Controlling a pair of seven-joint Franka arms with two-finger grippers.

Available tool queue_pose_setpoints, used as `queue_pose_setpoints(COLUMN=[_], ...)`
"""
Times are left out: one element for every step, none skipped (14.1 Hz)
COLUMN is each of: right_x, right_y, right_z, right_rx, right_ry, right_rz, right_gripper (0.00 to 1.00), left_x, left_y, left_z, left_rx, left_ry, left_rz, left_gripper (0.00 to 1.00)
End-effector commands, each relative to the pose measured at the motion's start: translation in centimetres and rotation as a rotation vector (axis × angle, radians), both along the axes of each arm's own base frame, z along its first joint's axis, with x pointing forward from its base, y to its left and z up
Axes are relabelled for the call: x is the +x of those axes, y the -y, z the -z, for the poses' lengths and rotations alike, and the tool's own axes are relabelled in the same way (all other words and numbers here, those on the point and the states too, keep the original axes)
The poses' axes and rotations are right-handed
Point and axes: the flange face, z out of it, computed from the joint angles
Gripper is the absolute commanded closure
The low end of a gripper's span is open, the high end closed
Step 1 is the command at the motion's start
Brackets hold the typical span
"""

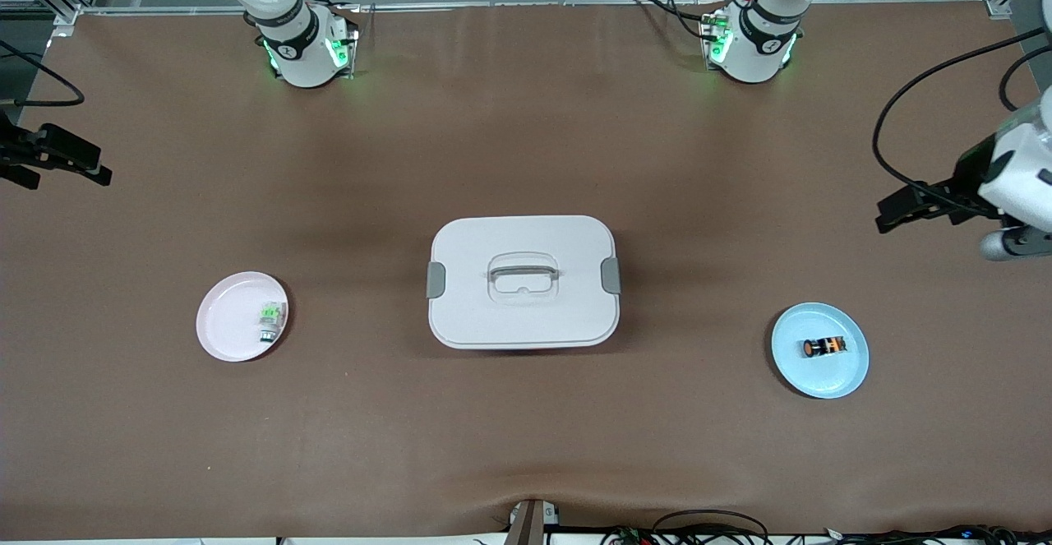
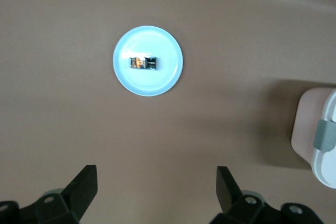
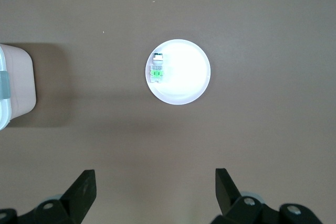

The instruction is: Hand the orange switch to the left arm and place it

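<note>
The box (image 1: pixel 523 281) stands at mid-surface (image 1: pixel 526 446). One plate (image 1: pixel 820 351), toward the left arm's end, carries the orange switch (image 1: pixel 824 348) lying on its side. A second plate (image 1: pixel 242 316), toward the right arm's end, carries a similar component (image 1: pixel 270 321) near its rim. Both plates sit slightly nearer the front camera than the box, well apart from it.

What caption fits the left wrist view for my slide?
Open left gripper high over the table, orange switch on blue plate.
</note>
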Motion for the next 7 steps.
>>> queue_pose_setpoints(right_x=[-0.52, -0.52, -0.52, -0.52, -0.52, -0.52, -0.52], right_y=[0.04, 0.04, 0.04, 0.04, 0.04, 0.04, 0.04], right_z=[-0.27, -0.27, -0.27, -0.20, -0.27, -0.27, -0.27], right_rx=[-0.006, -0.006, -0.006, -0.006, -0.006, -0.006, -0.006], right_ry=[0.007, 0.007, 0.007, 0.005, 0.007, 0.007, 0.007], right_rz=[0.008, 0.006, 0.008, 0.008, 0.008, 0.008, 0.008], right_gripper=[0.00, 0.00, 0.00, 0.00, 0.00, 0.00, 0.00], left_x=[-0.22, -0.23, -0.16, -0.08, -0.10, -0.19, -0.25], left_y=[-1.54, -1.39, -1.24, -1.23, -1.23, -1.19, -1.22], left_z=[-1.17, -1.12, -0.75, -0.61, -0.61, -0.82, -1.03], left_rx=[0.062, 0.065, 0.073, 0.083, 0.082, 0.081, 0.085], left_ry=[0.020, 0.019, 0.013, 0.012, 0.010, 0.013, 0.015], left_rz=[-0.022, -0.022, -0.018, -0.013, -0.012, -0.011, -0.013], left_gripper=[0.00, 0.00, 0.00, 0.00, 0.00, 0.00, 0.00])
